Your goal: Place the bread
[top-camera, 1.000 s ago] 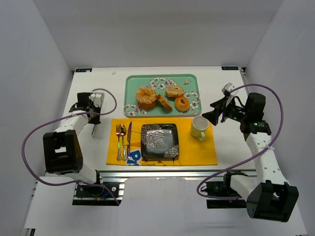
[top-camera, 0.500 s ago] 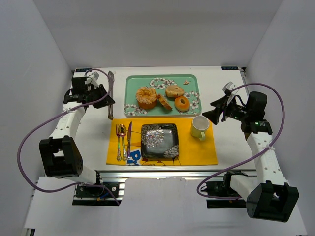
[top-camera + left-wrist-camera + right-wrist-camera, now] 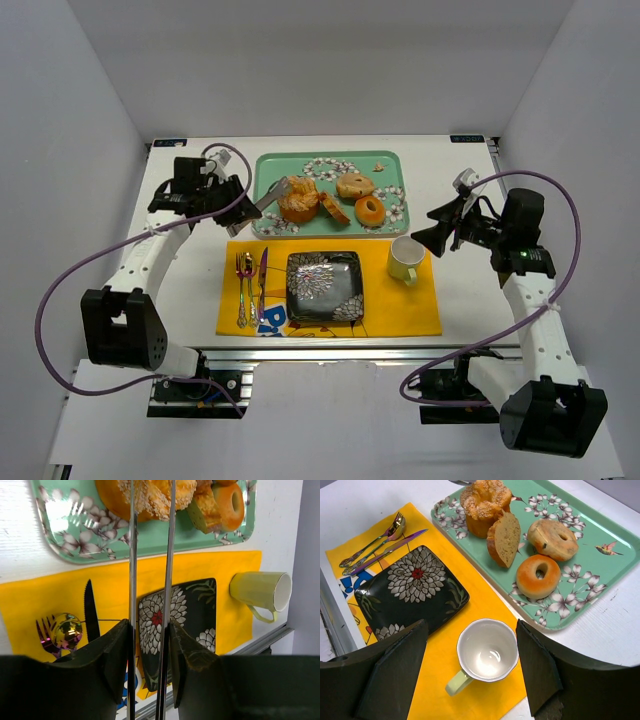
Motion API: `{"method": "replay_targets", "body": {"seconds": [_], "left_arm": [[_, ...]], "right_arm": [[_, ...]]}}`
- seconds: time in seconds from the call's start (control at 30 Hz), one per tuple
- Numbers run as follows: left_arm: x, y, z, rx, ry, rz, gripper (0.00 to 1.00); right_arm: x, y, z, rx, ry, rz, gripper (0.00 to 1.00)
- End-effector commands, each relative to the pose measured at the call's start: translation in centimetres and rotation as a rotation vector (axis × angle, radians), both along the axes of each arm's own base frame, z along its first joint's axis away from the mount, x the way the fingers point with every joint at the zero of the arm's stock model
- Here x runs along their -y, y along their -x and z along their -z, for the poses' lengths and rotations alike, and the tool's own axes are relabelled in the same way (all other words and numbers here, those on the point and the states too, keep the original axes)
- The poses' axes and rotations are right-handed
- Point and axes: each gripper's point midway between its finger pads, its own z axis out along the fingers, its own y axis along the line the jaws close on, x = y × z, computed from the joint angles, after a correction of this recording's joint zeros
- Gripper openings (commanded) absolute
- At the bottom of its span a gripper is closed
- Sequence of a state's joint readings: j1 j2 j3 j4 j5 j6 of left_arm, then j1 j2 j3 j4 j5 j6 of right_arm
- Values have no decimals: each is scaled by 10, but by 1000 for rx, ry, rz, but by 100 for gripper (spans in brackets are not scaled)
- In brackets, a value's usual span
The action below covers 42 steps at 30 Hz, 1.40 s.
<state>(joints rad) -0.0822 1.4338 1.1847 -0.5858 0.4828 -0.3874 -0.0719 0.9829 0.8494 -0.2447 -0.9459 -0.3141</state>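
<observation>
- Top external view: the left gripper was over the table just left of the teal flowered tray, and its fingers were clamped on a pair of metal tongs.
- The tongs pointed right, and their tips reached the left side of the sugared bun. Whether they pinched it I could not tell.
- Left wrist view: the two arms of the tongs ran out between the dark fingers, a narrow gap between them, across the tray's edge to the bun.
- All the bread lay on the tray at the far middle of the table: the sugared bun on the left, a cut slice leaning against its right side, a pale bagel farther back, and a glazed ring to the right.
- Near of the tray lay a yellow placemat with a black flowered plate at its middle, bare of bread.
- A fork, a spoon and a knife lay side by side left of the plate.
- A pale yellow cup stood upright to the plate's right.
- The right gripper hung in the air above and right of the cup, its fingers spread apart and holding nothing.
</observation>
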Motion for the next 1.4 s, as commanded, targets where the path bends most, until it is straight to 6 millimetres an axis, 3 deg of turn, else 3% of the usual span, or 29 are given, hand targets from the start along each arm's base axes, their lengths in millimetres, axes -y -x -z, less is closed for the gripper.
{"method": "replay_targets", "body": {"seconds": [0.0, 0.13, 0.37, 0.67, 1.0, 1.23, 1.37], "left_arm": [[-2, -4, -25, 61, -35, -45, 46], [-11, -8, -24, 52, -99, -84, 46], [-15, -14, -55, 140, -116, -99, 47], [-10, -19, -20, 64, -119, -53, 50], [8, -29, 4, 18, -100, 35, 52], [18, -25, 19, -24, -88, 77, 53], [19, -22, 19, -28, -89, 82, 52]], "right_arm": [[-2, 6, -21, 47, -4, -18, 76], [-2, 10, -21, 46, -5, -19, 76], [-2, 12, -19, 39, -8, -20, 76], [-2, 12, -17, 40, -8, -20, 76], [-2, 13, -14, 30, -10, -17, 76], [-2, 13, -13, 31, -10, -12, 76], [-2, 12, -13, 29, -10, -11, 76]]}}
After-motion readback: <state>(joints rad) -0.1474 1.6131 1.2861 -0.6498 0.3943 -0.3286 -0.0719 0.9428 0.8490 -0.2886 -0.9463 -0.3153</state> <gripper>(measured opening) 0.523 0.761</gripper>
